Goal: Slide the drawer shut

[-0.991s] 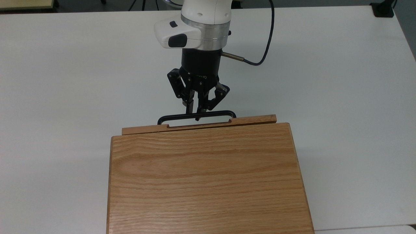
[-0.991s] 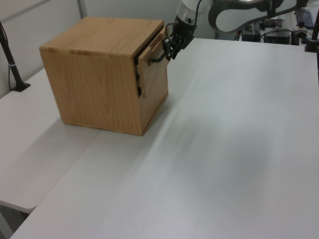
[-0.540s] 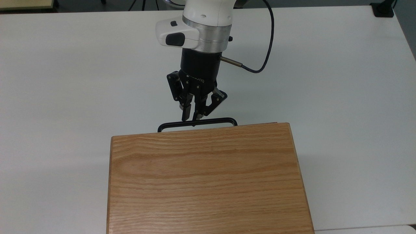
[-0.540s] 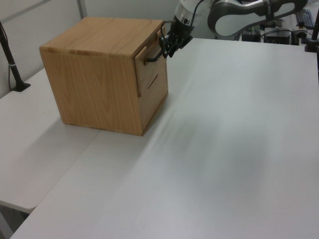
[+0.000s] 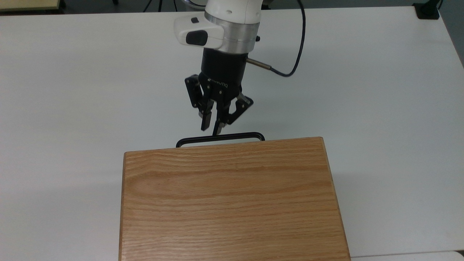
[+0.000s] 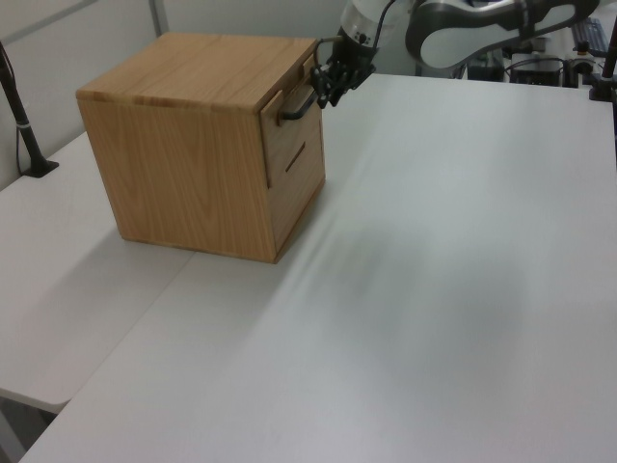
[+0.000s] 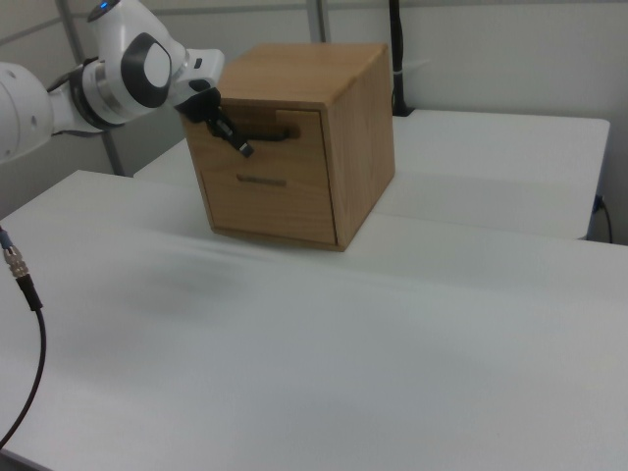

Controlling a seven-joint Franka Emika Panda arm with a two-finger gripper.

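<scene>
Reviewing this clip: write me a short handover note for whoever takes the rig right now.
Tool: fingers nearly together, holding nothing, just off the black handle on the side away from the cabinet.
Drawer: pushed in, front flush with the cabinet face in the left and right views; from the top, just the handle pokes out past the cabinet top.
Done: drawer looks closed.
Left: probably only retract the arm; confirm the drawer is fully seated.
</scene>
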